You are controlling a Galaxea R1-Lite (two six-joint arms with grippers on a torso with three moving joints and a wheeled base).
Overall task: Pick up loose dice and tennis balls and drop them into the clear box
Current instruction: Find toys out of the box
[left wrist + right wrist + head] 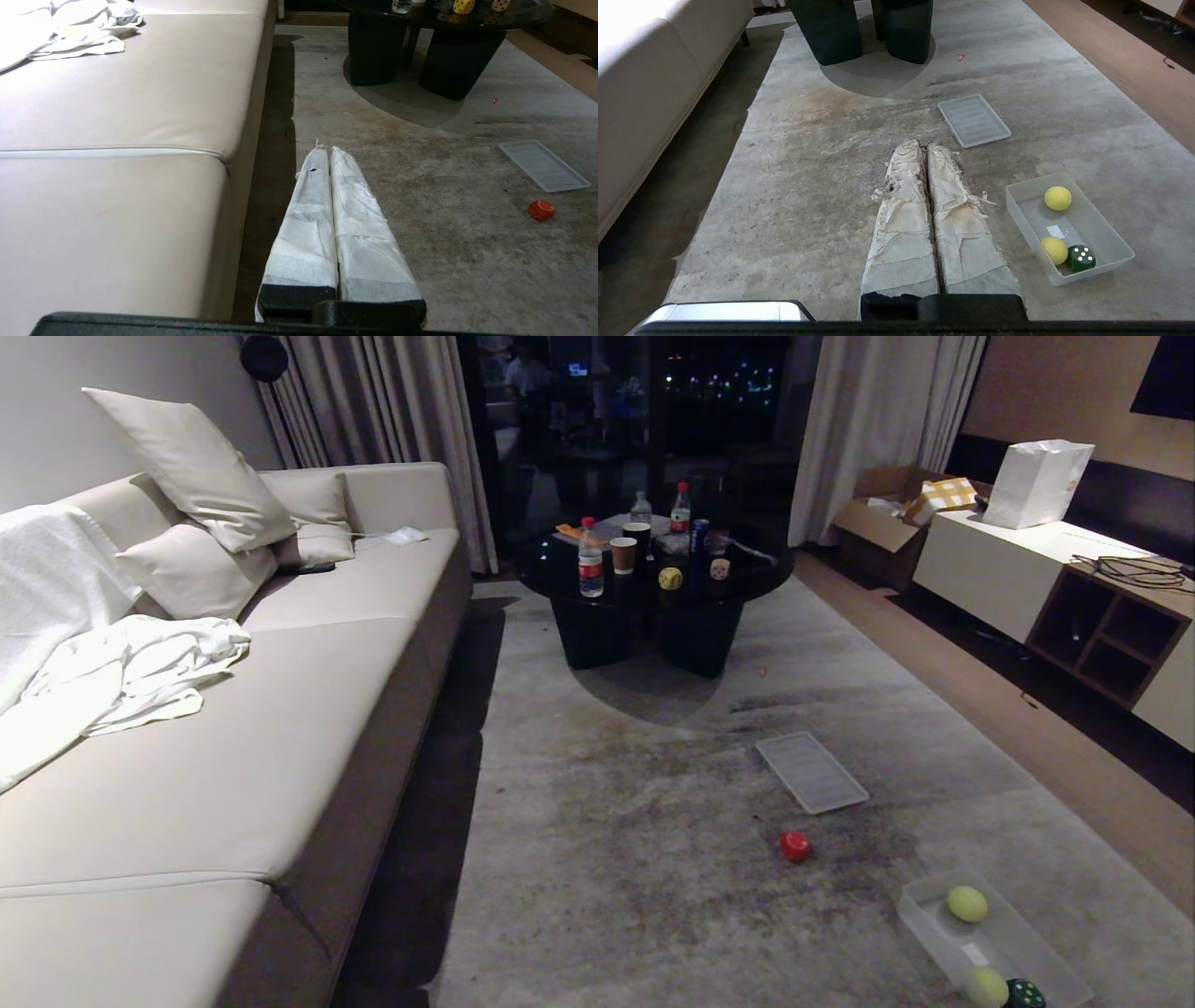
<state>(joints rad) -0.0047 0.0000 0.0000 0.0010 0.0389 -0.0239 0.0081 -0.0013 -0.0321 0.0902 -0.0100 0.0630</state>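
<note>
Holding nothing, right end effector (927, 145) clenched; clear box (1106, 233) with 2 tennis balls (1057, 198) nearby beside it.

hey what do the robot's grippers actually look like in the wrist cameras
Each gripper has two long, tapering fingers wrapped in whitish tape over foam, rising from a black base. The left gripper wrapping looks clean and white; the right gripper wrapping is grubbier, brown-stained and frayed, with loose shreds. No cables or markings show.
</note>
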